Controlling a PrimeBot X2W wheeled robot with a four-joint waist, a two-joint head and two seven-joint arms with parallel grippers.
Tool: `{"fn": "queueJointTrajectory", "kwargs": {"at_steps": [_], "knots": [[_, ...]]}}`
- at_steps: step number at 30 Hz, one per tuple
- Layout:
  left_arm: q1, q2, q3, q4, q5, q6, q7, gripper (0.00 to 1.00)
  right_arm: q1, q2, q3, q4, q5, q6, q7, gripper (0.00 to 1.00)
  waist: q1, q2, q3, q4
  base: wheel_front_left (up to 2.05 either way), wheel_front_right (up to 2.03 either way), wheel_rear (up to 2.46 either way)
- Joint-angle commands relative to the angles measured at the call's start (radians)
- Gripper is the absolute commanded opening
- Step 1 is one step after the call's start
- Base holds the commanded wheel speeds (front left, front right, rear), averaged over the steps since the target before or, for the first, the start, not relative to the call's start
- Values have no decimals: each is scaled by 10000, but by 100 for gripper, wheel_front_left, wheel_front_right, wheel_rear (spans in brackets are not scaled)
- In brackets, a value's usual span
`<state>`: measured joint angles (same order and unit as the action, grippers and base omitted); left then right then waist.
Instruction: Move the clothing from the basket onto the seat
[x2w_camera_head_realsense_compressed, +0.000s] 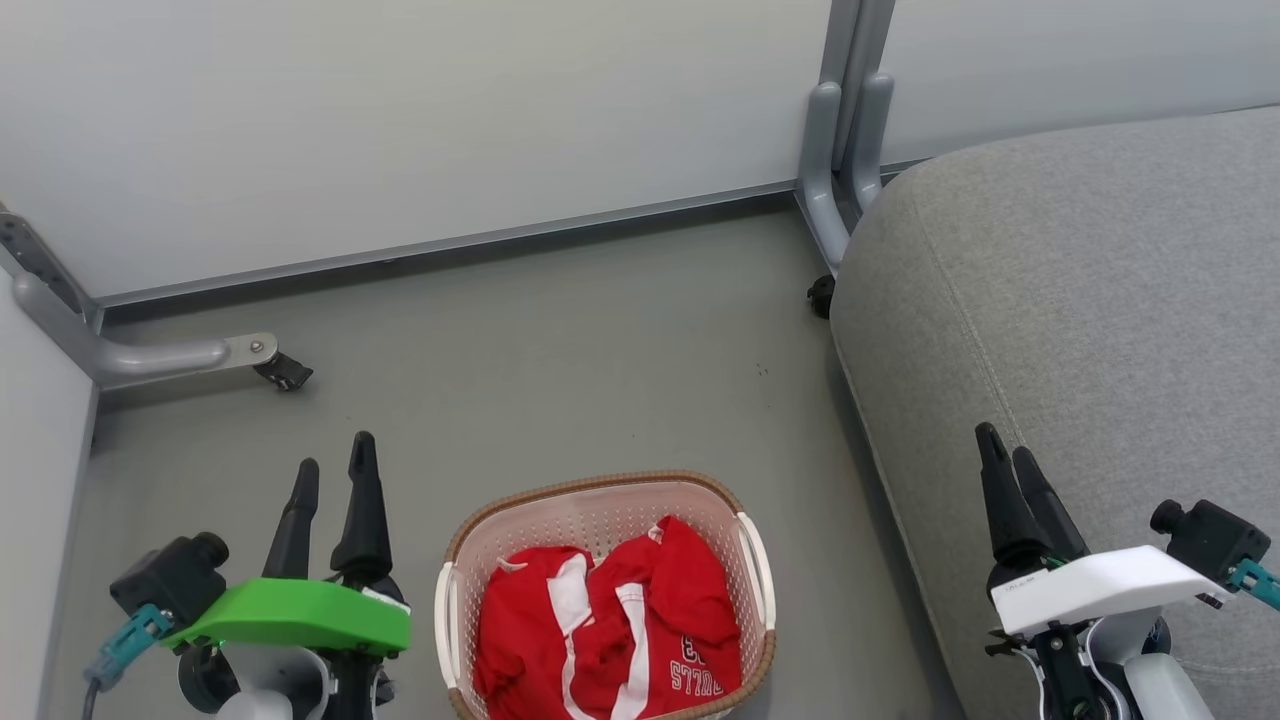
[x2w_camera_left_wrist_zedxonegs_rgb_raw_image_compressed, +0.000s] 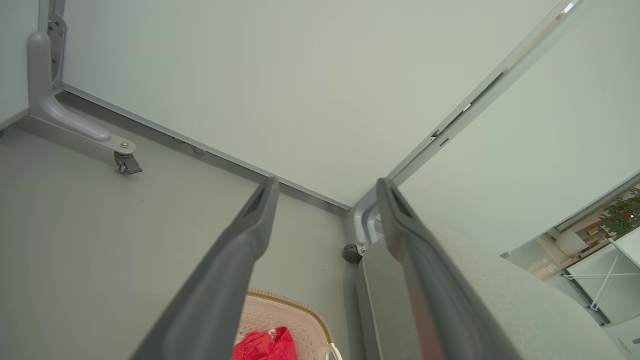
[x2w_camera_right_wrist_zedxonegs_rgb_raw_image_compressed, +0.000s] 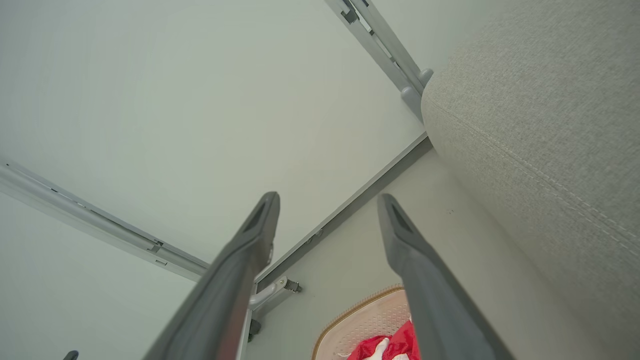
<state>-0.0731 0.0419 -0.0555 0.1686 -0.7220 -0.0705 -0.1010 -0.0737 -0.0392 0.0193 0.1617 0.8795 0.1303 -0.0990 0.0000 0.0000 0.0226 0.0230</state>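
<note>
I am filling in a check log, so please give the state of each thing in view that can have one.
clothing: crumpled inside the basket, not gripped.
basket: upright on the floor, holding the clothing.
seat: no clothing on its visible part.
left gripper: open, empty.
right gripper: open, empty.

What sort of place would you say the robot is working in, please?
Probably a mock living corner inside an office: pale partition panels on wheeled feet surround a grey seat and a laundry basket, and a plant shows beyond.
</note>
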Motion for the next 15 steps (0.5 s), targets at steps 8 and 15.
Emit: {"fn": "queueJointTrajectory", "kwargs": {"at_steps": [8,15], "knots": [[-274,92,-251,-41,1366,183,-298,100,-165,-81,204,-122,-1150,5,-319,100,0,0,8,56,0,0,0],[-235,98,-386,-163,2148,254,-477,100,-121,-89,317,-113,-1903,5,-498,100,0,0,0,103,0,0,0]]}}
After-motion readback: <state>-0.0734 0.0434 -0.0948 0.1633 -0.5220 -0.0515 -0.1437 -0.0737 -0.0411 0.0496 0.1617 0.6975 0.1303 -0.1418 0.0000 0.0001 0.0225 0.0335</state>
